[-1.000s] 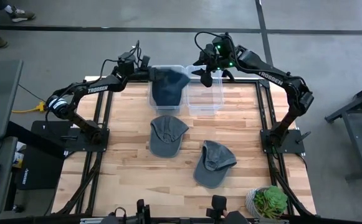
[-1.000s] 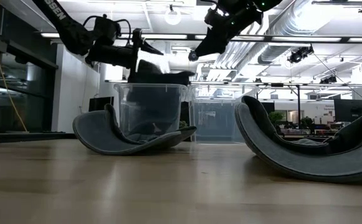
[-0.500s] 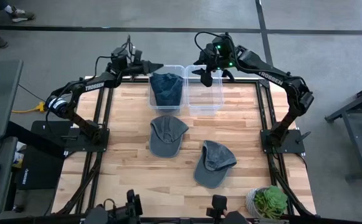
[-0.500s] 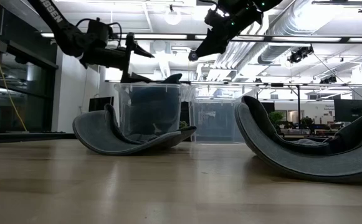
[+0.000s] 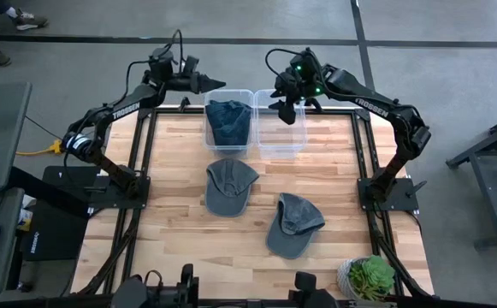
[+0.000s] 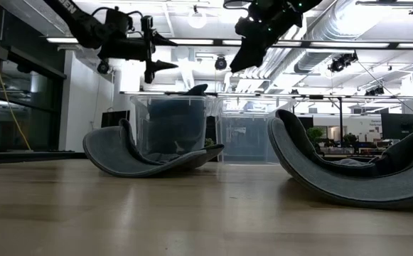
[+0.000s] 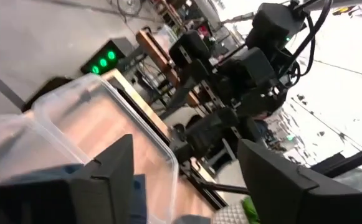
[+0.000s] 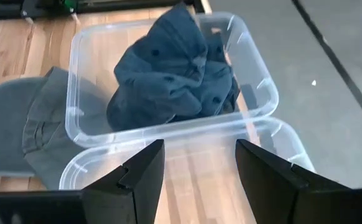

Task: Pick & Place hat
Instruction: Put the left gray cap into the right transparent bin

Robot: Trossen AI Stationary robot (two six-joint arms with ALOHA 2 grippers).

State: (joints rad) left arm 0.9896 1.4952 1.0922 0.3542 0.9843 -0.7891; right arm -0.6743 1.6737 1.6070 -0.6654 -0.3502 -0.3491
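A dark blue hat (image 5: 229, 122) lies crumpled inside the left clear bin (image 5: 208, 128), shown from above in the right wrist view (image 8: 168, 74). My left gripper (image 5: 221, 84) hovers level above that bin's far left corner, open, with nothing between its fingers (image 7: 106, 180). My right gripper (image 5: 284, 111) hangs open over the right clear bin (image 5: 281, 141), slanting down, holding nothing. Two grey hats rest on the table: one (image 5: 228, 184) just in front of the bins, one (image 5: 292, 224) nearer the front right. In the low view both (image 6: 142, 160) (image 6: 334, 171) lie crown down, curled up.
A potted plant (image 5: 369, 275) stands at the table's near right corner. The right bin holds nothing that shows. Bare wood lies to the left of the grey hats and along the near edge.
The blue hat, heaped above the left bin's rim a second ago, has sunk down inside the bin. My left gripper has risen and drawn back toward the table's far left corner. My right gripper has stayed in place and tipped a little further down.
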